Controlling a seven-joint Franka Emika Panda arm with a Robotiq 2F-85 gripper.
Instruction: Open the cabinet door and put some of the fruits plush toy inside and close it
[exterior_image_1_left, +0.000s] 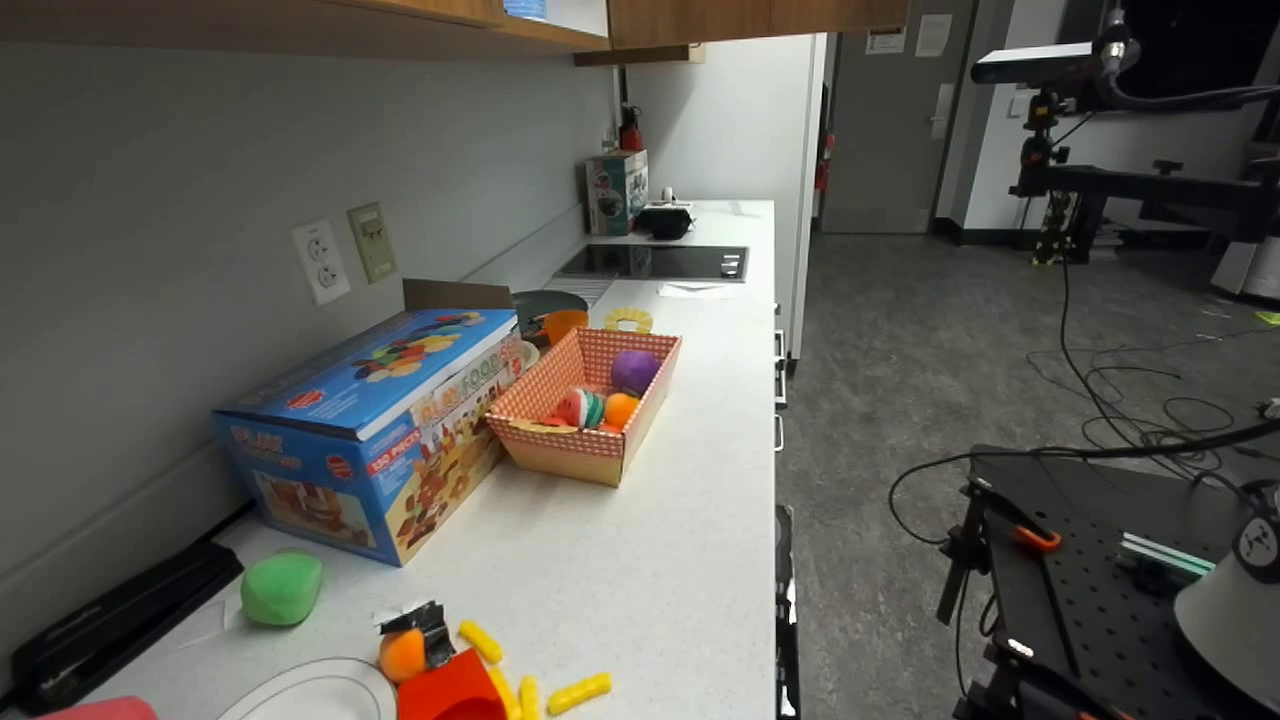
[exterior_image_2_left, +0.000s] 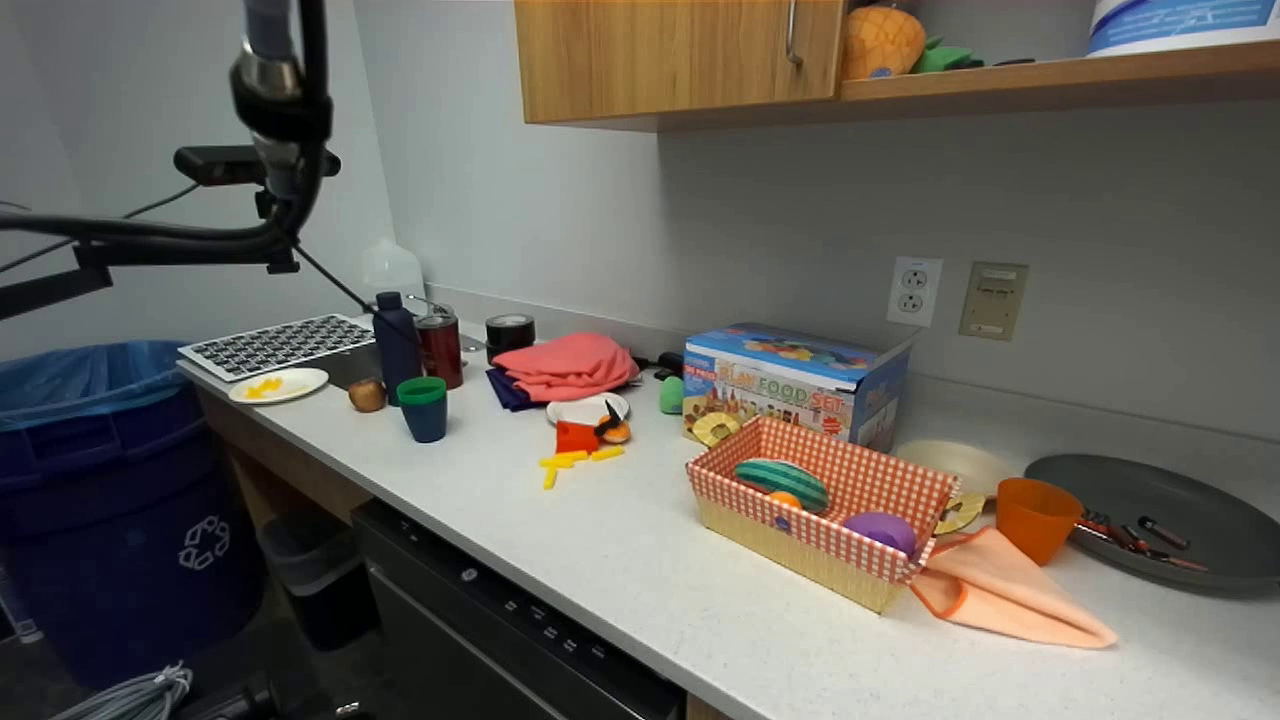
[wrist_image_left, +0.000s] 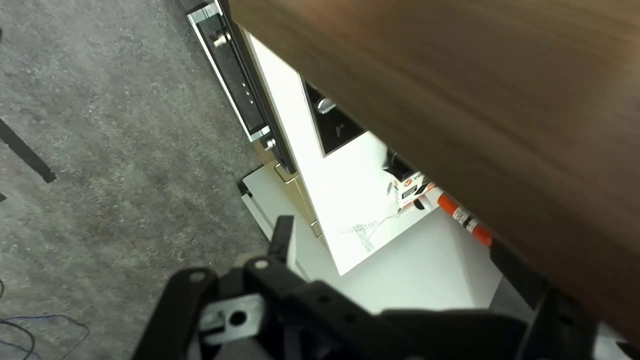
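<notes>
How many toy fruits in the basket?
3 clearly: watermelon, orange beside it, purple ball at the end nearer the orange cup. Red-orange bits low down suggest more, partly hidden.

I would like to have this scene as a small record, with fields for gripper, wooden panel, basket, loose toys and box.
Gripper: open, holding nothing
Wooden panel: upper right of wrist view; contact with gripper unclear
Basket: holds purple toy, orange toy, striped toy
Green toy: on counter, near box
Yellow sticks: on counter, near red toy
Box: blue, marked PLAY FOOD, beside basket
</notes>
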